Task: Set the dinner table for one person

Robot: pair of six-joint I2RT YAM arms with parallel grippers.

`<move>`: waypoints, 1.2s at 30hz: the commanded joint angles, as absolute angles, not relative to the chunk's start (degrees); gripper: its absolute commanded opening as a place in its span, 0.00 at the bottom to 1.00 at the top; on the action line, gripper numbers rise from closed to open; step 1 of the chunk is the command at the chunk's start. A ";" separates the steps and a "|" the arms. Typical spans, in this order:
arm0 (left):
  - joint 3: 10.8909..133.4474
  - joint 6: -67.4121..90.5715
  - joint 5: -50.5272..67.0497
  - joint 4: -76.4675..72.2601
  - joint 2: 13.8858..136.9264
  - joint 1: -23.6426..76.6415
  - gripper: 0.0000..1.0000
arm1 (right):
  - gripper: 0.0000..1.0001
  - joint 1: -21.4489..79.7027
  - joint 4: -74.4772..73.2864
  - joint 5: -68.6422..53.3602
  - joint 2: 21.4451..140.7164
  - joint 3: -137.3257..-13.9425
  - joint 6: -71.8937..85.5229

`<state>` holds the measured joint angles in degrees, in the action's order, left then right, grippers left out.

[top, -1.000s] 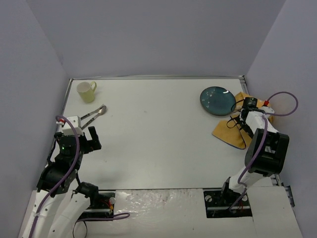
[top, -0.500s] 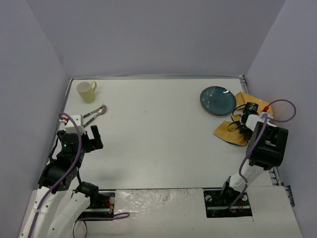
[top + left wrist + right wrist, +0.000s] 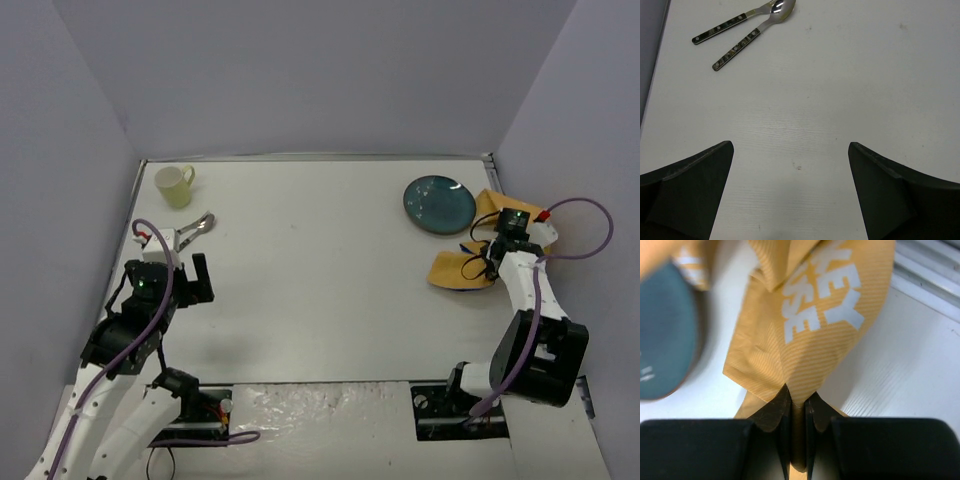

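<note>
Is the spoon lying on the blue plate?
No, the spoon lies on the bare white table near the yellow cup, far across from the blue plate.

Right claw on the placemat, left claw hovering over the desk.
From above I've got my right claw [image 3: 484, 256] down at the rumpled orange-yellow placemat [image 3: 455, 272], which sits bunched at the right side of the white desk [image 3: 320, 290], just beside the blue plate [image 3: 439, 204]. My left claw [image 3: 180, 272] hangs spread wide near the left edge, close to two pieces of cutlery [image 3: 197, 227]. A yellow mug [image 3: 175, 185] stands upright in the far left corner.
</note>
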<state>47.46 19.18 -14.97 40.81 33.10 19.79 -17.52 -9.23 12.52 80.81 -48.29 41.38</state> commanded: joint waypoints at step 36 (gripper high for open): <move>74.24 20.05 -17.30 51.50 38.98 20.99 0.97 | 0.02 41.50 -14.76 -16.66 80.07 -93.92 4.00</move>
